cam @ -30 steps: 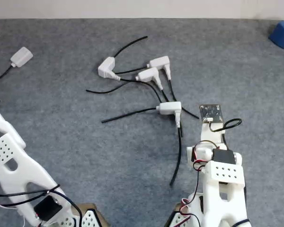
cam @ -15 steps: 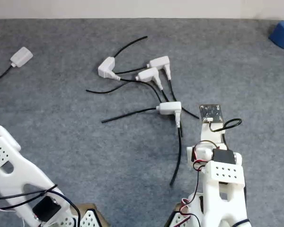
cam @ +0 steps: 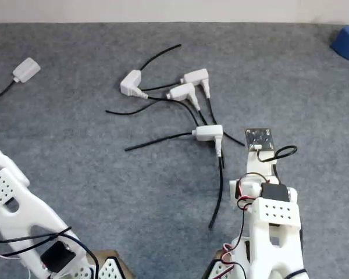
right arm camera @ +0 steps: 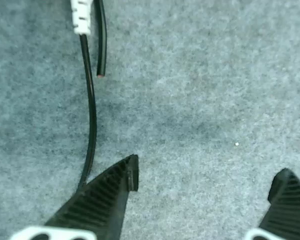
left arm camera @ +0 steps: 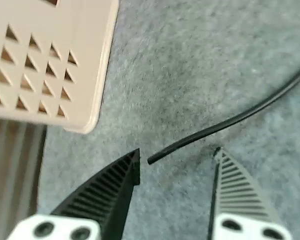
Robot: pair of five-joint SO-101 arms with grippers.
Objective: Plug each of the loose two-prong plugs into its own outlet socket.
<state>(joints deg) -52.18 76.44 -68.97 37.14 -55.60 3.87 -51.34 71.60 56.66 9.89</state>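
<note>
four plugs [cam: 209, 132] lie clustered; left hand [left arm camera: 176, 152] and right hand [right arm camera: 208, 166] gape.

Four white plugs [cam: 209, 132] lie clustered on the grey surface [cam: 75, 151] ahead of my right arm [cam: 271, 224], black cords [cam: 220, 186] tangled; an outlet socket [cam: 27, 69] sits well apart beyond my left arm [cam: 17, 203].

No text, number or sign can be read anywhere in these views. The small board [cam: 259, 138] at the front end of an arm carries a few tiny marks, too small to make out.
</note>
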